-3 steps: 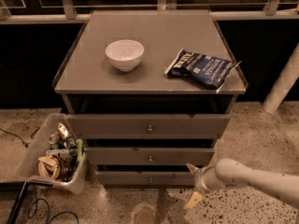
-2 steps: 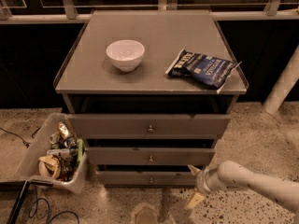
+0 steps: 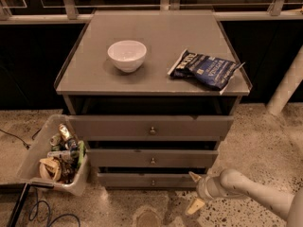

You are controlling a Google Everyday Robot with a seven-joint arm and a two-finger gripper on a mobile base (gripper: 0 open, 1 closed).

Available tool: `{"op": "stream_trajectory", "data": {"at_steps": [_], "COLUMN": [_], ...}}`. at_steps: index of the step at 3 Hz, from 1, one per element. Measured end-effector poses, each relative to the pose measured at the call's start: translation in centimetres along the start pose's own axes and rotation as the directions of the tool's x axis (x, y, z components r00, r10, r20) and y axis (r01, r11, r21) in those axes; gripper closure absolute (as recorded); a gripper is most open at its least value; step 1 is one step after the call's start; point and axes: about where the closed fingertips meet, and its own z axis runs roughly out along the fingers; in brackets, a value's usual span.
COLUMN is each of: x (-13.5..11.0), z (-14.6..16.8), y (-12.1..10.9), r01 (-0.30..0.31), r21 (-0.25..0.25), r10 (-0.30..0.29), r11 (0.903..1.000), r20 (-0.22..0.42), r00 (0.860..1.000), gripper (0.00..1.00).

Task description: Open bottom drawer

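Note:
The grey cabinet (image 3: 151,74) has three flat drawers, each with a small round knob. The bottom drawer (image 3: 147,180) is the lowest, and its knob (image 3: 152,182) sits at its middle. All three drawers stand slightly out with dark gaps above them. My gripper (image 3: 195,191) is at the lower right, beside the right end of the bottom drawer's front. Its two pale fingers (image 3: 194,206) are spread apart and hold nothing. The white arm (image 3: 255,195) comes in from the right edge.
A white bowl (image 3: 127,55) and a blue chip bag (image 3: 204,69) lie on the cabinet top. A white bin (image 3: 57,156) of cans and trash stands on the floor at the left. Cables (image 3: 42,214) lie at the lower left. A white post (image 3: 288,86) stands at the right.
The arm and gripper have shifted slightly left, toward the right end of the bottom drawer. The drawers have not moved.

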Motion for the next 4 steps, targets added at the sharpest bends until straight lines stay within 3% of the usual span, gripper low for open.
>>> {"op": "stream_trajectory", "data": {"at_steps": [2, 4], "x": [1.4, 2.0], "z": [4.5, 8.3], "y": [-0.7, -3.0], "r01": [-0.03, -0.026], "r21": [-0.004, 0.08], "r10": [0.03, 0.022], "r11": [0.9995, 0.9964], "r20": [0.015, 0.044], "r00": [0.999, 0.999], "gripper": [0.0, 0.0]}}
